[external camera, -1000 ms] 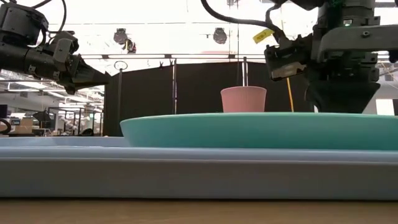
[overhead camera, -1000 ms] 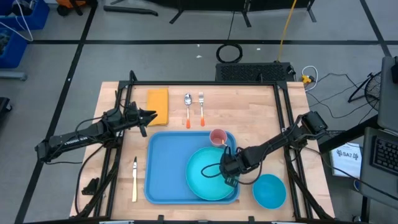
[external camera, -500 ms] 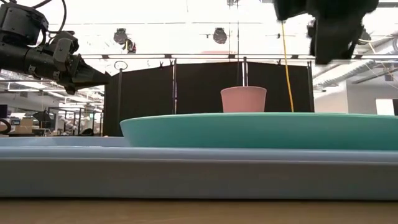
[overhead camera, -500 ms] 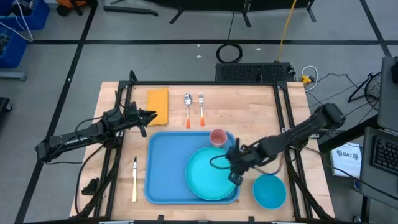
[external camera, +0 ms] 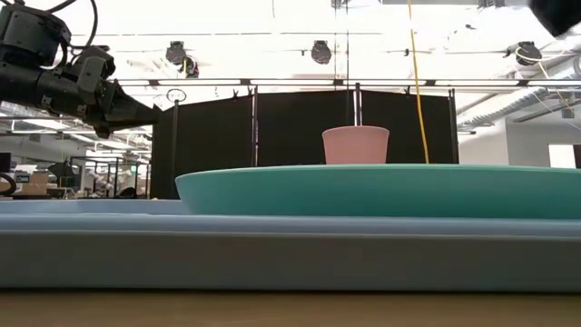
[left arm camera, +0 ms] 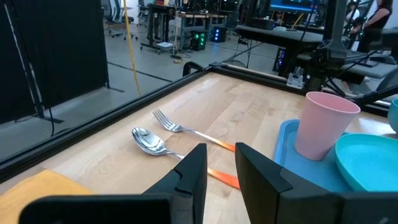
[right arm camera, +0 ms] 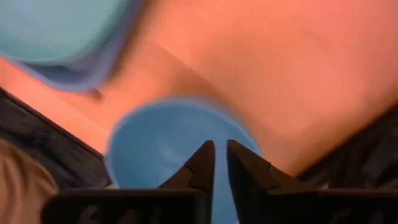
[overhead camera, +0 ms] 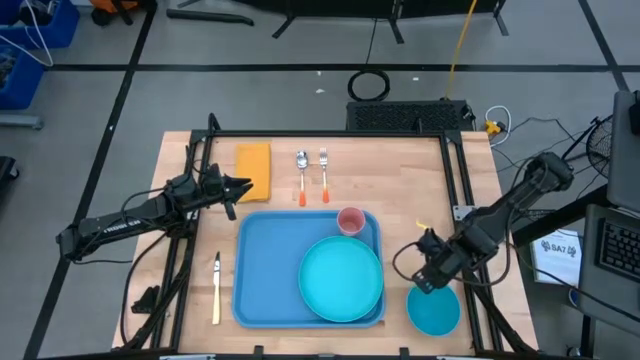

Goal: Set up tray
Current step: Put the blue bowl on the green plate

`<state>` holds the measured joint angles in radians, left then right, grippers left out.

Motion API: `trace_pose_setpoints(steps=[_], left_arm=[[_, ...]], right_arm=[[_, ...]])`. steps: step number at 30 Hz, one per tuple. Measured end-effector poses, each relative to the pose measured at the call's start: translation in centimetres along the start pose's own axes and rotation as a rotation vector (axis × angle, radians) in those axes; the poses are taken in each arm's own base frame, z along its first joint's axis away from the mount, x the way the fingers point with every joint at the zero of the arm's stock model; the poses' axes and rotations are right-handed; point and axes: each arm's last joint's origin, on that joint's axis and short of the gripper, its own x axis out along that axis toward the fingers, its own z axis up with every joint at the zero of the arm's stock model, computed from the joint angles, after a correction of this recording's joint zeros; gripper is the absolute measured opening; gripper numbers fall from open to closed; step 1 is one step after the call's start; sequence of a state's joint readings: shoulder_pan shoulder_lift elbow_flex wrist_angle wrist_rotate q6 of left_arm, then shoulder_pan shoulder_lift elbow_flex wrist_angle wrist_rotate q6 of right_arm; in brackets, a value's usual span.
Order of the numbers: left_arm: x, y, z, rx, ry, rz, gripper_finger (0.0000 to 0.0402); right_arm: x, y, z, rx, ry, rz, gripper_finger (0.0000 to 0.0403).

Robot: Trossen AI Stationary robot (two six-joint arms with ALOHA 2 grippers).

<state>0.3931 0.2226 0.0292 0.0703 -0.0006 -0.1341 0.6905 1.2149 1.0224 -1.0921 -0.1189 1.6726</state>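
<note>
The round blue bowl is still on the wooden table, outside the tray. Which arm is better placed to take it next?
Probably the right arm. The right gripper hovers just above the round blue bowl, holding nothing. The left gripper waits far across the light-blue rectangular plastic tray, near the yellow cloth.

Tray [overhead camera: 270,270]: smooth matt light-blue plastic. Plate [overhead camera: 342,279]: teal plastic, slight sheen. Cup [left arm camera: 325,124]: matt pink plastic. Spoon [left arm camera: 149,140] and fork [left arm camera: 171,122]: shiny metal, orange handles. Table [overhead camera: 400,180]: pale wood, visible grain.
</note>
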Motion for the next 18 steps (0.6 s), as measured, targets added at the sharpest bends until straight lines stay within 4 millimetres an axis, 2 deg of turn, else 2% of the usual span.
trace_pose_setpoints(steps=[6,9,13,18], left_arm=[[0.0,0.0,0.0,0.000,0.001,0.000,0.0088],[0.0,0.0,0.0,0.000,0.001,0.000,0.0088],[0.0,0.0,0.0,0.000,0.001,0.001,0.0088],[0.0,0.0,0.0,-0.001,0.000,0.000,0.0088]], right_arm=[[3.1,-1.4,-0.9,0.055,0.115,-0.027,0.0120],[4.3,-1.9,-1.0,0.075,0.136,-0.029,0.0143],[5.4,-2.0,-0.9,0.070,0.142,0.011,0.0152],[6.2,-2.3,-0.9,0.088,0.187,0.011,0.0144]])
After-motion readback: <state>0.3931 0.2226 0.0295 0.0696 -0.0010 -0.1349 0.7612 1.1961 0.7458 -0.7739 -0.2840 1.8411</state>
